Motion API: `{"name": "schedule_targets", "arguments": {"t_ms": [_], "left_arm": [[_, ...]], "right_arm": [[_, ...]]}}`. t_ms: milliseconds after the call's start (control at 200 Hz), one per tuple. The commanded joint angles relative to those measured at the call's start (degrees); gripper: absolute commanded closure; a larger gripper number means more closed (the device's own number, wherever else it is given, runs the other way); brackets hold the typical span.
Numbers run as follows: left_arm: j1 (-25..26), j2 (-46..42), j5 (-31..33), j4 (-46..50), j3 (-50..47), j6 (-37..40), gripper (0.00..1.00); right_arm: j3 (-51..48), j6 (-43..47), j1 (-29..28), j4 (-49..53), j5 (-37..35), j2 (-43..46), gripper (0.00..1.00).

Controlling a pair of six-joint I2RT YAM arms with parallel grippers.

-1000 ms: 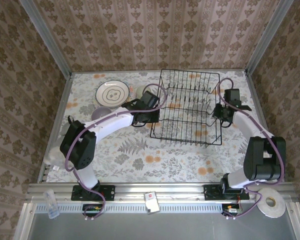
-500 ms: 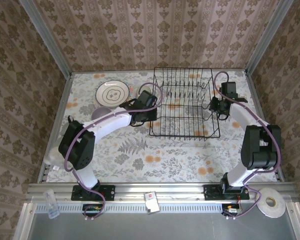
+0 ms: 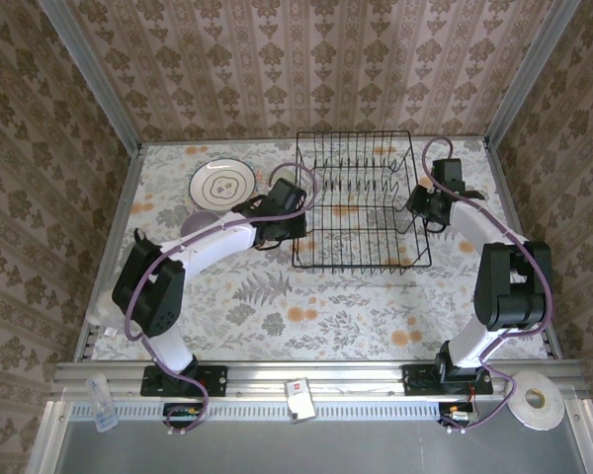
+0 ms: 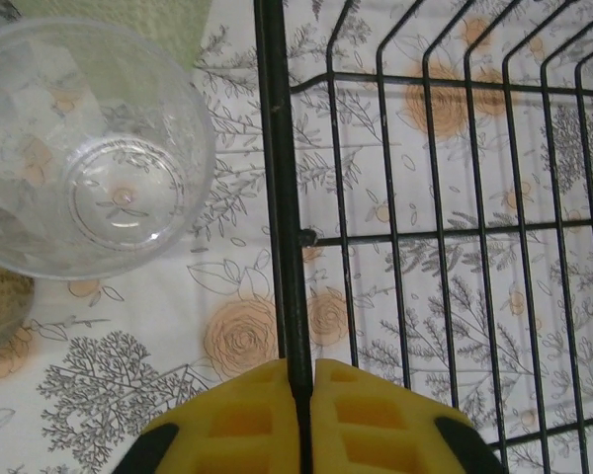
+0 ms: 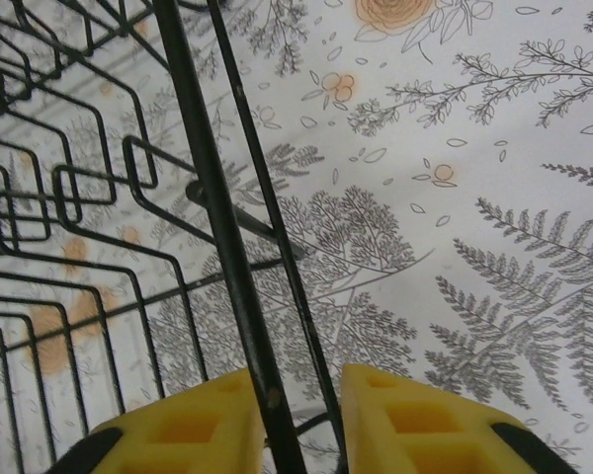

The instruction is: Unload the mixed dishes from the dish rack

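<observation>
From above, I see the dish rack on the bench, upper centre. Left wrist view: the left gripper pinches its edge wire, and the glass is at upper left. Right wrist view: the right gripper is slightly open around a wire.

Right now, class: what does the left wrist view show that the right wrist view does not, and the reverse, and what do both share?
Left wrist, not right: a glass upright on the tablecloth just outside the dish rack, and the left gripper shut on a rim wire. Right wrist, not left: looped tines, and the right gripper open around a rim wire. Both: black rack wires, floral tablecloth, yellow fingers.
</observation>
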State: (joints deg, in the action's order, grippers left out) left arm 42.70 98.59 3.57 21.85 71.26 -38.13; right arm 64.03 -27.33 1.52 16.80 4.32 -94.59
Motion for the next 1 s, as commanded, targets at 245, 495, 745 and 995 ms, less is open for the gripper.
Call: {"name": "schedule_targets", "arguments": {"t_ms": [245,495,745,995], "left_arm": [[2.1,-2.1,-6.2,3.6,0.2,4.7,0.42],[1.4,-8.7,-2.5,8.9,4.1,10.9,0.00],[-0.2,-20.0,-3.8,6.6,5.8,20.2,0.00],[-1.8,-36.9,-0.4,-2.0,-1.8,26.4,0.00]], "right_arm": [[2.1,-5.1,-2.4,-0.4,0.5,4.4,0.34],[2.2,-4.3,-2.1,2.4,-2.5,12.0,0.00],[-1.6,-2.4,-2.9,4.5,-4.4,28.1,0.00],[-5.2,0.1,-2.8,10.9,-6.9,43.9,0.00]]}}
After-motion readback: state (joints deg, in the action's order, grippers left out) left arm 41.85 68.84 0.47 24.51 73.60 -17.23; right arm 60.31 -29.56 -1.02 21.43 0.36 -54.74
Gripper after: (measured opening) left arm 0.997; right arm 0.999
